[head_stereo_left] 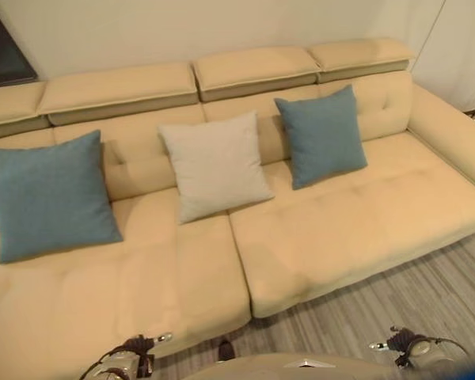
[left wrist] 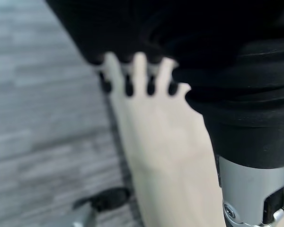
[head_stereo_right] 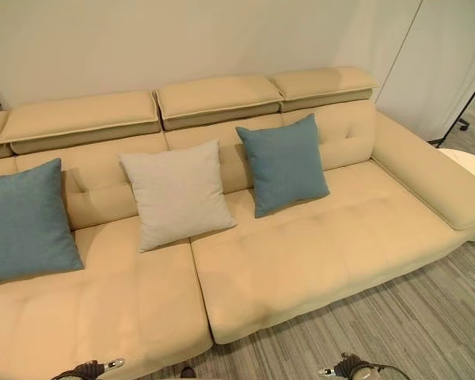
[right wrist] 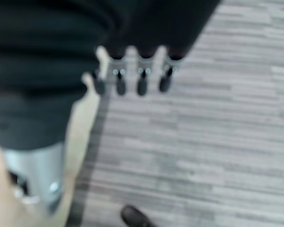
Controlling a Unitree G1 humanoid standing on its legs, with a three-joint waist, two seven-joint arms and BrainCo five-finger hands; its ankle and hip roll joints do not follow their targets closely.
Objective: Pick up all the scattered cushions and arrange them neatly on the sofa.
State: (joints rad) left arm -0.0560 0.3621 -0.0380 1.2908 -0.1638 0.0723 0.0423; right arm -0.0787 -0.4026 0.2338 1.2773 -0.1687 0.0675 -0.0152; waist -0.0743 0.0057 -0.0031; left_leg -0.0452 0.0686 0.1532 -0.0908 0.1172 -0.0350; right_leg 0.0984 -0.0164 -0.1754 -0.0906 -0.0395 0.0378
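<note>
Left hand (left wrist: 137,78): fingers hang straight and relaxed, slightly spread, holding nothing; beyond them lie the sofa's front edge and the floor. Right hand (right wrist: 132,78): fingers likewise straight and apart, empty, above the floor. In the head views both hands sit at the lower edge — left at 7 o'clock, right at 5 o'clock — well apart from every cushion.

Three cushions stand upright against the backrest of the beige sofa (head_stereo_left: 340,237): left blue cushion (head_stereo_left: 47,196) at 9 o'clock, grey cushion (head_stereo_left: 215,165) near centre, right blue cushion (head_stereo_left: 321,136) at 1 o'clock. They stand in a row, apart from one another.

Grey wood-plank floor (head_stereo_left: 427,305) runs along the sofa front at 5 o'clock; a pale wall (head_stereo_right: 182,39) stands behind at 12 o'clock.
</note>
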